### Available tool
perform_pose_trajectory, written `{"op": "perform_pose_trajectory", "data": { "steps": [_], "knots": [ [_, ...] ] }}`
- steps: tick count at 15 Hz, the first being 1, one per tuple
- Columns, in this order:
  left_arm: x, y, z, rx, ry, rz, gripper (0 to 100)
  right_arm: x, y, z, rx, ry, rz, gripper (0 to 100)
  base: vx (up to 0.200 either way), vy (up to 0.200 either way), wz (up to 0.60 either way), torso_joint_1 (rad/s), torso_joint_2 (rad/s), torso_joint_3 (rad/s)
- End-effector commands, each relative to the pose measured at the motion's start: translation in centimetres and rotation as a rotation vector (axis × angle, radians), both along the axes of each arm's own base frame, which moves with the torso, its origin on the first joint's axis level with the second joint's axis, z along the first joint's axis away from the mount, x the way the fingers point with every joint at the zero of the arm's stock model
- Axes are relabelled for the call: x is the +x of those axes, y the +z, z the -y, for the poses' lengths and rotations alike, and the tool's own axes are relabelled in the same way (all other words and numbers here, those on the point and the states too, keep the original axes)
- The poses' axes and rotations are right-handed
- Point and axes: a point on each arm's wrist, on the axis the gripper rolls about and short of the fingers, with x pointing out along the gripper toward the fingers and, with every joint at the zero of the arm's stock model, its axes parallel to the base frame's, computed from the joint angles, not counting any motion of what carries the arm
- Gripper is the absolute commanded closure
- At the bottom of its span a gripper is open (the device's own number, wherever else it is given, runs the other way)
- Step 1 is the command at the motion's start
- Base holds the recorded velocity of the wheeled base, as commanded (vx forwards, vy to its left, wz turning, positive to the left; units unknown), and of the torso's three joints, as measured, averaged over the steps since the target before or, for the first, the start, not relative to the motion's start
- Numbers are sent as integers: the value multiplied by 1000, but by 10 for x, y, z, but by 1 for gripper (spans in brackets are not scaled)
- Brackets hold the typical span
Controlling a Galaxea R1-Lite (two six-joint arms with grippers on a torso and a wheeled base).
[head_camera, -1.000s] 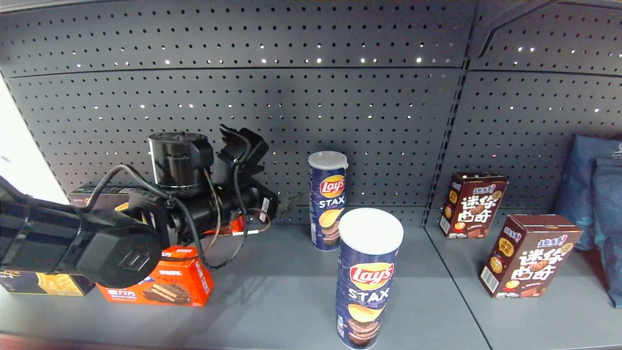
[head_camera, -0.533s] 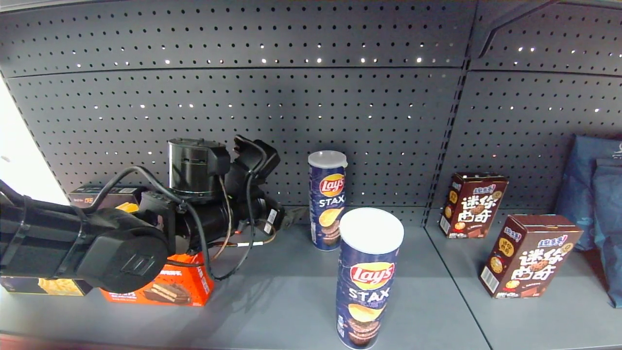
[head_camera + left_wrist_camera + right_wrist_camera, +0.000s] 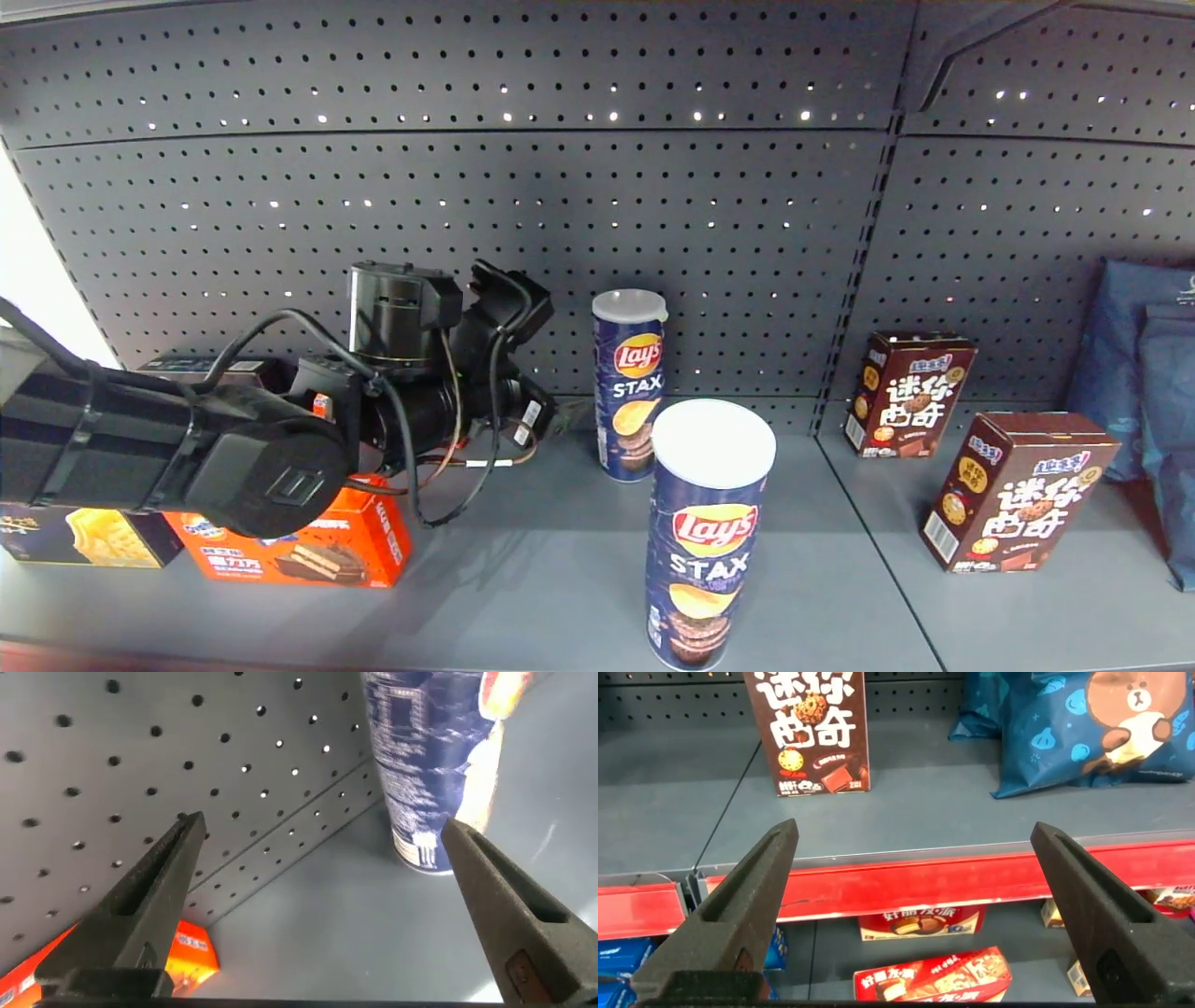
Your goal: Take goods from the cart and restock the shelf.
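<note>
The left gripper [image 3: 320, 831] is being held wide open and empty, low over the grey shelf [image 3: 523, 569] and close to the pegboard back wall [image 3: 560, 215]. It is being aimed at the rear chip can [image 3: 630, 385], which is standing upright just beyond it, untouched. A front chip can [image 3: 709, 532] is being shown upright nearer the shelf's front edge, apart from the rear one. An orange biscuit box [image 3: 345, 551] is lying flat beneath the left arm, just beside a dark box [image 3: 79, 546] with a yellow picture. Two brown cookie boxes [image 3: 1013, 490] are being displayed upright on the right-hand section, with blue bags [image 3: 1148, 373] beyond them. The right gripper [image 3: 912, 831] is likewise being held wide open with nothing in it, facing the shelf's red front strip [image 3: 906, 882].
</note>
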Motion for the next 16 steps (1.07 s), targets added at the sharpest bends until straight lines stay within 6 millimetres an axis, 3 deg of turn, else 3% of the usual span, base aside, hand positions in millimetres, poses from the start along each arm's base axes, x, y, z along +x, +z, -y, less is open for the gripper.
{"op": "perform_pose_trajectory", "data": {
  "steps": [1, 9, 16],
  "knots": [
    [7, -8, 5, 8, -4, -16, 0, 0, 0, 0, 0, 0, -1, 0, 0, 0, 0, 0, 0, 0],
    [23, -23, 19, 19, -14, -31, 0, 0, 0, 0, 1, 0, -1, 0, 0, 0, 0, 0, 0, 0],
    [27, -26, 16, 28, 20, -31, 0, 0, 0, 0, 1, 0, -1, 0, 0, 0, 0, 0, 0, 0]
  ]
}}
